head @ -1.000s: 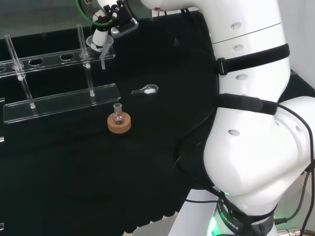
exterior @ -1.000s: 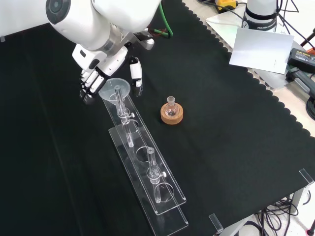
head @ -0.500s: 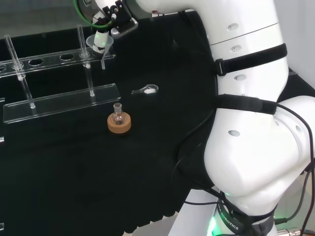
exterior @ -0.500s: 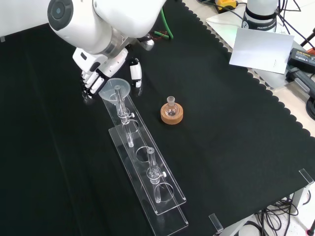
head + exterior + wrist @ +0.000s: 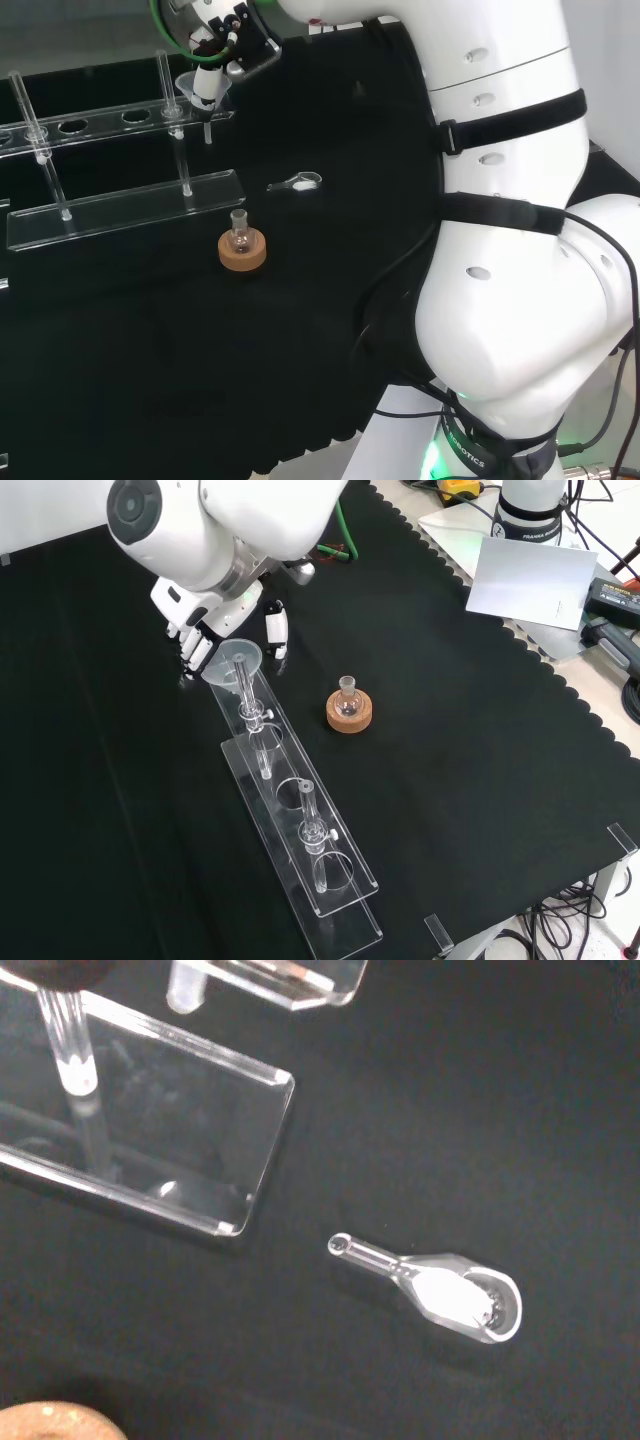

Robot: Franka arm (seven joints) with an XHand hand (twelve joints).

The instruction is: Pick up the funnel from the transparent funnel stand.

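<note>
A clear funnel [image 5: 196, 86] [image 5: 231, 661] sits at the end of the transparent stand [image 5: 120, 208] [image 5: 300, 832], and its stem [image 5: 208, 128] hangs down past the stand's upper rail. The hand [image 5: 214, 38] [image 5: 197, 645] is at the funnel. Its fingers curl against one side of the rim and its thumb [image 5: 272, 630] stands on the other side. In the front view the funnel's rim looks tilted. The wrist view shows the stand's base plate [image 5: 150, 1130] and the stem's tip [image 5: 186, 990].
A cork ring holding a small flask [image 5: 242, 248] [image 5: 348, 710] stands near the stand. A small clear scoop with white powder [image 5: 297, 183] [image 5: 440, 1290] lies on the black cloth. Two upright glass rods [image 5: 310, 815] rise from the stand. Boxes and cables lie beyond the cloth's edge [image 5: 530, 575].
The hand has closed in on the funnel and shifted slightly down in the head view. The funnel's rim has tilted a little.
</note>
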